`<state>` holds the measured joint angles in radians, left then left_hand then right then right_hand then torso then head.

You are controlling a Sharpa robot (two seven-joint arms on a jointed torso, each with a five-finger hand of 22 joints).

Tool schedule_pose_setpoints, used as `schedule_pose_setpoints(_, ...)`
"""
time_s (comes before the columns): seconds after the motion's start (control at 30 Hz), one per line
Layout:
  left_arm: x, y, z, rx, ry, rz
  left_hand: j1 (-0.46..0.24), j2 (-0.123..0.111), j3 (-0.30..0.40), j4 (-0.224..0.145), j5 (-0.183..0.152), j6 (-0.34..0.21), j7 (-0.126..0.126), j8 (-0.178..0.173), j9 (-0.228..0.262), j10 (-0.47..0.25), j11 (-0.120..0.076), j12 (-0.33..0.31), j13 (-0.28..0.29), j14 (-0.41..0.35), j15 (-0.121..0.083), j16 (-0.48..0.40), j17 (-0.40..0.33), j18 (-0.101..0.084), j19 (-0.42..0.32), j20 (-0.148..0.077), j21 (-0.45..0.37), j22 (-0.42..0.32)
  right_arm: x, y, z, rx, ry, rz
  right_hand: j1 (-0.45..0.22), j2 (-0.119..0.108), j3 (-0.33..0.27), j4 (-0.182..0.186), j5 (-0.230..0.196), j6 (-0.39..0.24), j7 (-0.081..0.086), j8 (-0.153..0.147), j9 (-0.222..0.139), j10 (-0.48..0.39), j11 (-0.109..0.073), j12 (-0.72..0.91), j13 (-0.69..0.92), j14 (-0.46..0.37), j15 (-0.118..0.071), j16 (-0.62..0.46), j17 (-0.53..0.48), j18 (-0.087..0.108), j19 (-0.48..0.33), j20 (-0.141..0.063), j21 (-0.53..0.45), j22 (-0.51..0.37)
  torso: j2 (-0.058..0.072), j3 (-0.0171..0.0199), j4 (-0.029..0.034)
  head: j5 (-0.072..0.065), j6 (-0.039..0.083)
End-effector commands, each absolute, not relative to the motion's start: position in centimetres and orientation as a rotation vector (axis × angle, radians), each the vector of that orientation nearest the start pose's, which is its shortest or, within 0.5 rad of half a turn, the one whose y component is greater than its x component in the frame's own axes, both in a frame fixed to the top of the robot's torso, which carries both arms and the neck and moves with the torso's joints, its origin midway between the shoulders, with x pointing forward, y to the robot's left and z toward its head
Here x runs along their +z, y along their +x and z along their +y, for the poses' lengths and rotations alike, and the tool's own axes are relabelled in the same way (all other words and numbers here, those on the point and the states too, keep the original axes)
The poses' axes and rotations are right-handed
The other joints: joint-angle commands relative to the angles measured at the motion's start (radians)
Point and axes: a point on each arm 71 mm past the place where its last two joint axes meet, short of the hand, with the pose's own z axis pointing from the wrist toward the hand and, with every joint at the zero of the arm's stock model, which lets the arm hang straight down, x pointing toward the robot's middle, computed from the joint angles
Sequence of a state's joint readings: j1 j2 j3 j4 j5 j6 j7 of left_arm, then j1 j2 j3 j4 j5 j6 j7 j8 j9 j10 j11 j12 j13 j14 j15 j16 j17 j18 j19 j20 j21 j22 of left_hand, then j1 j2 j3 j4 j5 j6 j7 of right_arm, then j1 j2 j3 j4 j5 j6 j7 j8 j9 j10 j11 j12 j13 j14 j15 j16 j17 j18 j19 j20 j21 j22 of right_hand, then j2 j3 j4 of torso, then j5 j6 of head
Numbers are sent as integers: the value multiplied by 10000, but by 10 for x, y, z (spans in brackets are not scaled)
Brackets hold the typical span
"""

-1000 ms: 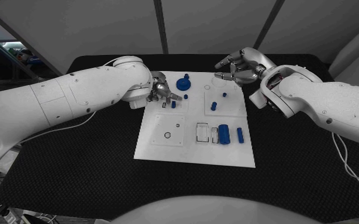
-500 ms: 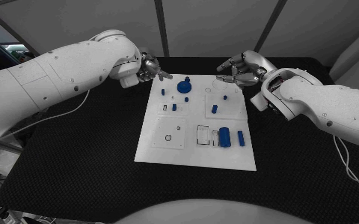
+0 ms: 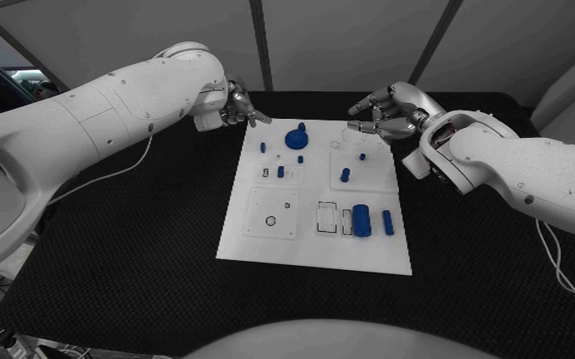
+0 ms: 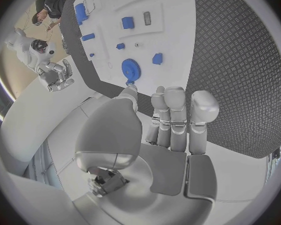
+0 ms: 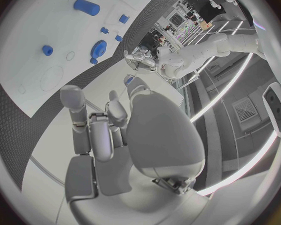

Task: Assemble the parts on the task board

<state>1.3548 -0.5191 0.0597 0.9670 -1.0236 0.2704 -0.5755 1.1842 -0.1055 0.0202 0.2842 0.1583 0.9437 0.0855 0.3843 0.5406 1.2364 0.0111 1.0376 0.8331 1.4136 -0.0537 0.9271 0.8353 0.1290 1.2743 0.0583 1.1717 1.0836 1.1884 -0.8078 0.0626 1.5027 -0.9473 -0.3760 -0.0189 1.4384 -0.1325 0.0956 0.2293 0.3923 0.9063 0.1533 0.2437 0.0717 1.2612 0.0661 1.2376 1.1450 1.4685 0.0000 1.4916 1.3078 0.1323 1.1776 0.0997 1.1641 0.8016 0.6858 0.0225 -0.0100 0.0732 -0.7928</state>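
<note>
Above the task board [image 3: 314,238] — left hand [image 3: 241,108], right hand [image 3: 381,118], both empty.

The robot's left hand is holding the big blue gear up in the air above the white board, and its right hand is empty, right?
Not quite. The left hand holds nothing; its fingers are spread beside the task board's far corner. The blue gear stands on the board, as the head view shows, and the left wrist view shows it beyond the bare fingertips. The right hand is empty, as you said.
</note>
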Motion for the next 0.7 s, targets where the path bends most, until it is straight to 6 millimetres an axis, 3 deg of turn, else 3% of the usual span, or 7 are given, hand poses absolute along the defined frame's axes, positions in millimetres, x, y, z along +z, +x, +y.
schedule_pose_setpoints(0.03,-156,594,218,-2473,-3415,22906,-199,-9,-154,19,-55,92,-19,-18,-106,5,-23,41,-20,32,6,60,12,-98,63,-2,48,31,-152,502,-193,9914,3446,16196,-43,69,43,-9,44,-75,17,43,-16,-48,21,-35,-5,604,-63,-55,1067,108,-40,10,-30,-11,-17,-2,11,3,-28)
schedule_pose_setpoints(0.37,-177,594,214,-2375,-3499,23279,-362,52,-428,42,-59,151,-24,-31,-287,-13,-29,44,-76,37,2,80,28,-108,90,-10,79,85,-152,502,-191,9966,3415,16206,-41,76,50,-9,48,-75,16,47,-16,-43,20,-29,0,606,-63,-52,1073,109,-40,11,-35,-15,-16,-3,-5,9,-33)
schedule_pose_setpoints(0.7,-183,592,212,-2457,-3429,23420,-317,188,-499,5,-46,238,-48,-11,-383,24,-48,85,-63,76,-12,157,102,-128,150,-16,153,181,-152,502,-189,9988,3403,16214,-41,76,50,-9,48,-75,16,47,-16,-43,20,-29,0,606,-63,-52,1073,109,-40,11,-35,-15,-24,1,17,-19,-35)
